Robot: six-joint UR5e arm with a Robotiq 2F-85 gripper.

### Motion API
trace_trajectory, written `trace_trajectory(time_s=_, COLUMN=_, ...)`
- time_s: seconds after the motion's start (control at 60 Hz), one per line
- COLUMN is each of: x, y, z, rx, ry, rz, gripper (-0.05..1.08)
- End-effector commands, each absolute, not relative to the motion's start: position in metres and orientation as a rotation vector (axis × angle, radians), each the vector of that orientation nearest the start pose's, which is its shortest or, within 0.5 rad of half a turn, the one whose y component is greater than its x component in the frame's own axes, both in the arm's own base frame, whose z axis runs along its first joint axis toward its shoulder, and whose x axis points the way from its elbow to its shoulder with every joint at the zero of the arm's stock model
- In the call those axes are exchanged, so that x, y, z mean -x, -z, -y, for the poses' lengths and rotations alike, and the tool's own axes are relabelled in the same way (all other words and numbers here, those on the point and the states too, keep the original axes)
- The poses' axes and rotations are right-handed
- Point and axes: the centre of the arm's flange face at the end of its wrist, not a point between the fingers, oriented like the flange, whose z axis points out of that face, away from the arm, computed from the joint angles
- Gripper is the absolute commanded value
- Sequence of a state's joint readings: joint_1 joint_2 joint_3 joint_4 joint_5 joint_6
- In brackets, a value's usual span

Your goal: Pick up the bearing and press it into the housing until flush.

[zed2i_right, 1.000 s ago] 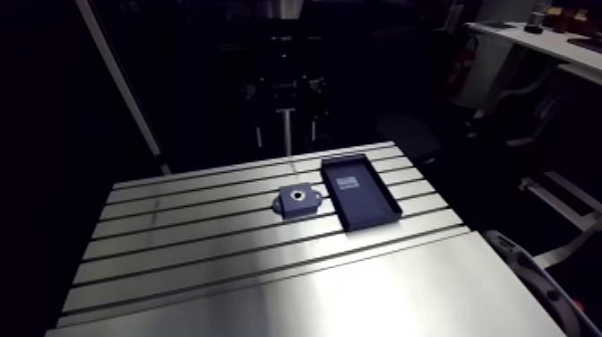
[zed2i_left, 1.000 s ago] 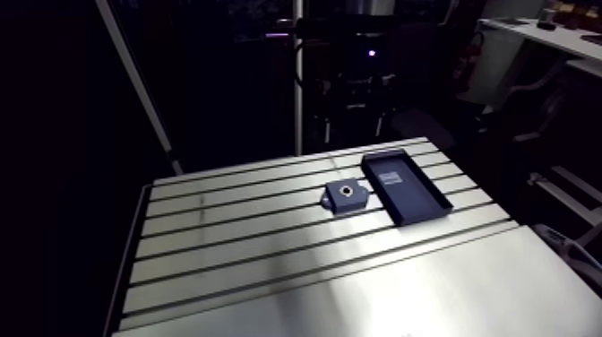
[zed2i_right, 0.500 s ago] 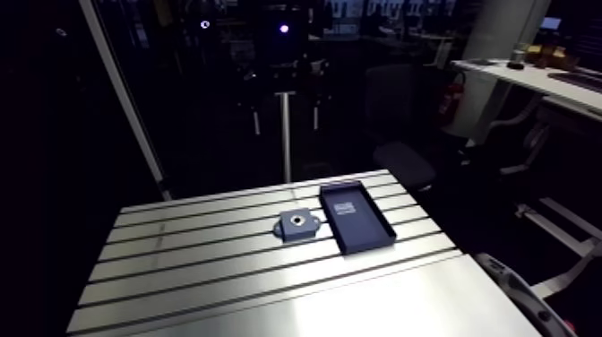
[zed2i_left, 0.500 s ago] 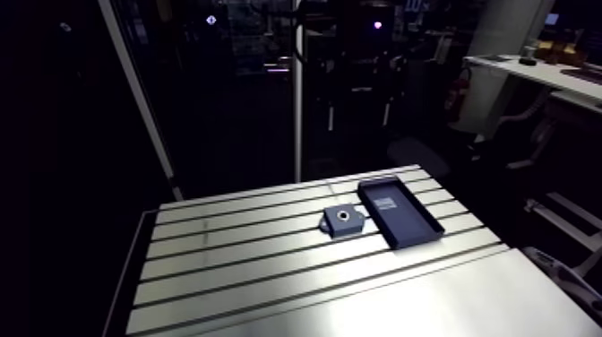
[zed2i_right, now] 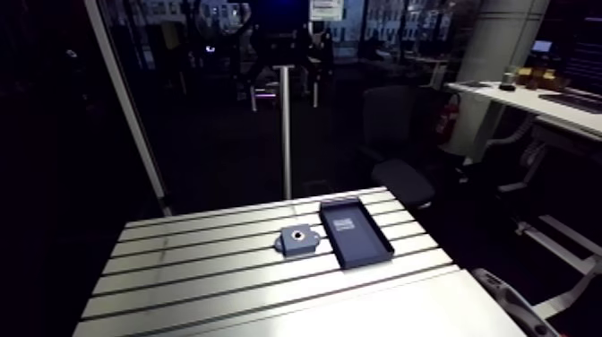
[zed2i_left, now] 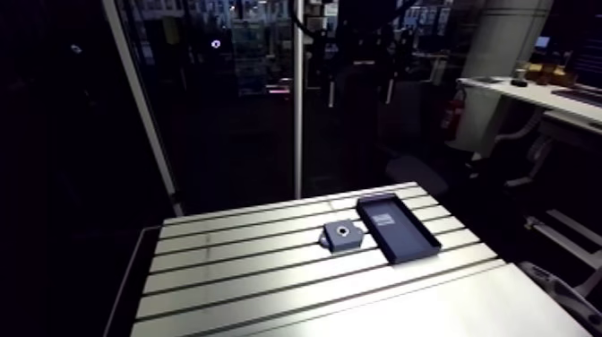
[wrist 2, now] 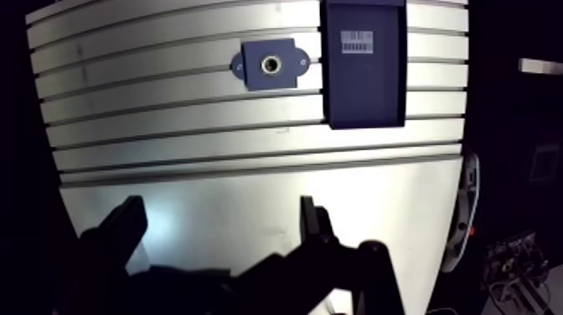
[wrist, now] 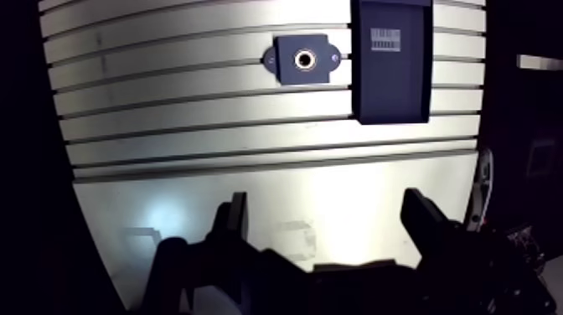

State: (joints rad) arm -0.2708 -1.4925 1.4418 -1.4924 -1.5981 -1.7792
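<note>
Dark surroundings, lit table [wrist: 209, 159] with glare patch, bowed edges

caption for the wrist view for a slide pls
Open hand above the slotted table, housing and dark tray side by side ahead of it.

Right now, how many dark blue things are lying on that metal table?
2: a small block with a round hole, and beside it a long shallow tray with a label. A small part could be hidden inside the tray.
</note>
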Motion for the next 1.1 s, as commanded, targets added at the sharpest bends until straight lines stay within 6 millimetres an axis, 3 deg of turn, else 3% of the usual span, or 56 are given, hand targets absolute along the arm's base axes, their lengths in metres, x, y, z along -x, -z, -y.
trace_trajectory(time_s=0.017, x=0.529, y=-0.514, z=0.021, rx=-0.068, ry=-0.034, rz=-3.104, gripper=0.01)
trace_trajectory(time_s=0.217, x=0.523, y=-0.507, z=0.045, rx=-0.034, ry=-0.038, rz=-3.086, gripper=0.01)
trace_trajectory(time_s=0.417, x=0.520, y=-0.518, z=0.047, rx=-0.063, ry=-0.051, rz=-3.114, gripper=0.01)
trace_trajectory(time_s=1.1, x=0.535, y=-0.496, z=0.050, rx=-0.043, ry=-0.025, rz=-3.084, gripper=0.01)
